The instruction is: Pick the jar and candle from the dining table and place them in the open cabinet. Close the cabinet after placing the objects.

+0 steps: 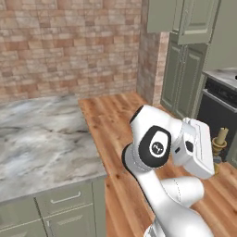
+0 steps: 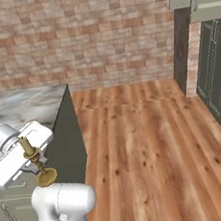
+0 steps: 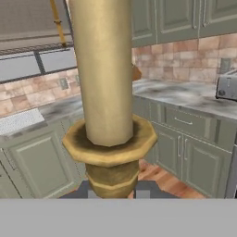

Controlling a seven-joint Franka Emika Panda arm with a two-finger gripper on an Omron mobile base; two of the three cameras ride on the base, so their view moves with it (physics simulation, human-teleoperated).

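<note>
Candle (image 2: 35,162) in transit: I carry it clamped in gripper (image 2: 34,167), jaws narrow on its stem, away from table (image 1: 41,139), above wood floor (image 2: 148,142). Next I must reach cabinet (image 1: 183,78), find open shelf. Candle juts straight from fingertips, upright.

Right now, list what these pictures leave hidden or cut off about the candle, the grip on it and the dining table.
- Gripper fingertips: in the hand view the candle covers them; contact unseen.
- Candle top: cut off by the hand view's upper edge.
- Candle base: in the left base view the white hand hides it; candle shows partly.
- Dining table: cut by the left edge in the left base view.
</note>
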